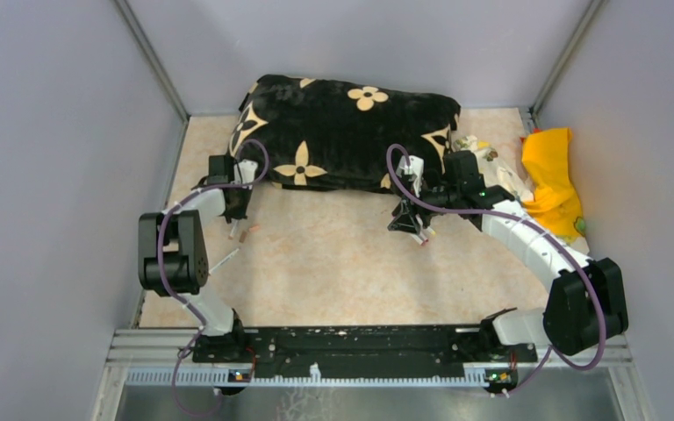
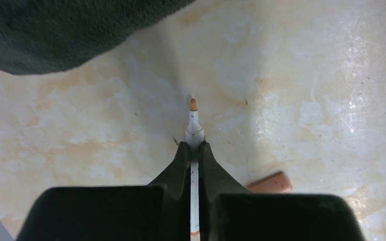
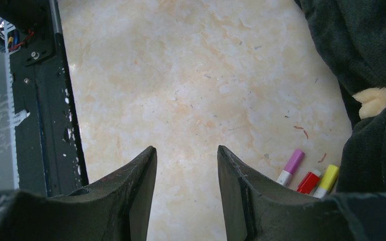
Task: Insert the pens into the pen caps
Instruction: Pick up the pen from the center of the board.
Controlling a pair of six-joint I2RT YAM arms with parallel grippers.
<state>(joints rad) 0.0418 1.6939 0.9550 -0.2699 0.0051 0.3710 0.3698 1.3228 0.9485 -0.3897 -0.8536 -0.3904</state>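
Left wrist view: left gripper (image 2: pixel 194 148) clamps a pen (image 2: pixel 195 125), orange tip forward; an orange cap (image 2: pixel 270 183) lies just beside. Line tip with cap mouth squarely. Farther off, right gripper (image 3: pixel 187 150) hangs half-open, empty, near coloured caps (image 3: pixel 309 182) by the cushion (image 3: pixel 377 60).

The rear of the thin white pen with an orange tip (image 2: pixel 194 123) is hidden between the black fingers (image 2: pixel 178 168) of the left gripper (image 2: pixel 193 149), and its lower end is cut off by the bottom edge. A flat copper-coloured piece (image 2: pixel 272 183) is partly covered by one finger; what it is cannot be told.

The white barrel under the pink plastic cap (image 3: pixel 294 160) is largely hidden behind a black finger (image 3: pixel 251 201) of the right gripper (image 3: pixel 187 150). Whether pens are attached to the red cap (image 3: pixel 309 182) and the yellow cap (image 3: pixel 328 178) cannot be told.

From above, a slim white stick (image 1: pixel 225 260) and a pinkish speck (image 1: pixel 254 229) are too small to be identified.
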